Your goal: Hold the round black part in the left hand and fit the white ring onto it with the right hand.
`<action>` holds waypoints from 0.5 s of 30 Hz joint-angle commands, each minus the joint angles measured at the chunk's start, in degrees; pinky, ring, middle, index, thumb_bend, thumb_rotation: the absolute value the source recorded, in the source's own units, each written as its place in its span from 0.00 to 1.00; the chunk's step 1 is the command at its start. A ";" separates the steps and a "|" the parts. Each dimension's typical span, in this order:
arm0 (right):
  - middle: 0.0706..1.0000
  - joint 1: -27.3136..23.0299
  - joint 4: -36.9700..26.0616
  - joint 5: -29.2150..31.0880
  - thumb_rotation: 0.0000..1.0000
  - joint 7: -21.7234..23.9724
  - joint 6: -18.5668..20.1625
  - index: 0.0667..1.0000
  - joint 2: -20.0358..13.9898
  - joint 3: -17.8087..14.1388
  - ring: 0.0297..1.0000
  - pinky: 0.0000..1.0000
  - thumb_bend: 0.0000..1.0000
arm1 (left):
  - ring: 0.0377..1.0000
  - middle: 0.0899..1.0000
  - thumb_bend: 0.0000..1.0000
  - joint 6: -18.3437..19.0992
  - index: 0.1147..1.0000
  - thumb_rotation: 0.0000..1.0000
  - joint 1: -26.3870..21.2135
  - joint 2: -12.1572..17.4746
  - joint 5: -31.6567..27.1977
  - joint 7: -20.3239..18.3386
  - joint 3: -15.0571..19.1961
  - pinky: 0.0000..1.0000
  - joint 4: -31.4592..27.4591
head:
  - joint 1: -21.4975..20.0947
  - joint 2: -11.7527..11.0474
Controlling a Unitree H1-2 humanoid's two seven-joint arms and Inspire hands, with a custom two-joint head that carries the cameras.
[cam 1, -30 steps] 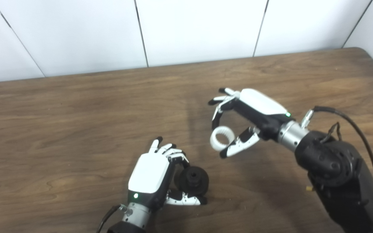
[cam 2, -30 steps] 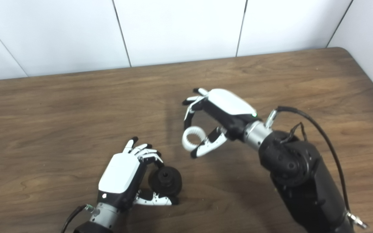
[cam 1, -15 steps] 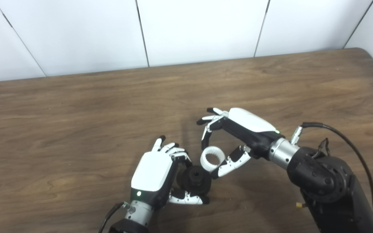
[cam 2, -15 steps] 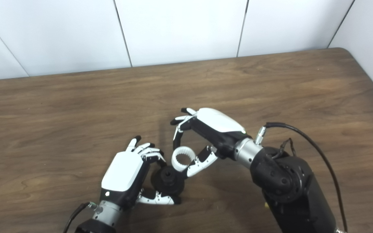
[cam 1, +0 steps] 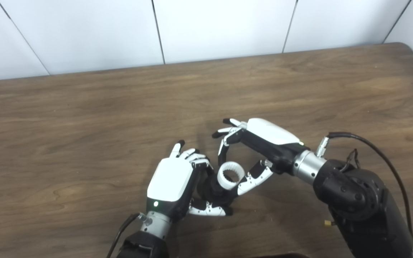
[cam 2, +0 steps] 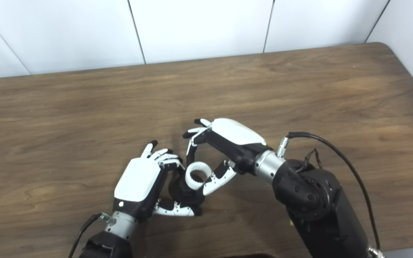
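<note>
White ring [cam 1: 231, 175] pinched by right hand [cam 1: 260, 143] — tilted, against black part [cam 1: 213, 190]

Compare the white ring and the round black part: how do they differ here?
The white ring is pale and thin-walled; the round black part is dark and bulkier. The right hand pinches the ring; the left hand grips the black part. Both are round and overlap.

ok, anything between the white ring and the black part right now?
Nothing visible. The white ring, pinched in the right hand, sits right at the open face of the round black part held by the left hand. Left hand's fingers wrap the part's sides, not its face. Whether it's seated can't be told.
</note>
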 commanded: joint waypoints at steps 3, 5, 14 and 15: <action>0.86 -1.31 -0.53 -0.09 0.13 -1.64 -0.78 0.45 0.70 0.26 1.00 1.00 0.52 | 0.85 0.72 0.52 0.59 0.42 0.06 -0.08 -0.50 0.71 -0.32 -0.19 1.00 -0.50 | 0.07 0.09; 0.86 -1.36 -0.42 -0.25 0.13 -1.48 -0.61 0.45 0.82 0.51 1.00 1.00 0.52 | 0.85 0.72 0.52 0.62 0.42 0.06 -0.12 -0.55 0.70 -0.47 -0.20 1.00 -0.54 | 0.07 0.14; 0.85 -1.09 1.01 -0.63 0.13 -3.48 -2.31 0.45 1.44 1.92 0.99 1.00 0.52 | 0.85 0.72 0.52 0.68 0.42 0.06 -0.14 -0.87 0.93 -0.55 -0.29 1.00 -0.55 | 0.25 0.16; 0.85 -1.12 1.09 -0.53 0.13 -3.56 -2.26 0.45 1.50 1.92 0.99 1.00 0.52 | 0.85 0.72 0.52 0.70 0.42 0.06 -0.14 -0.91 0.94 -0.54 -0.32 1.00 -0.55 | 0.27 0.20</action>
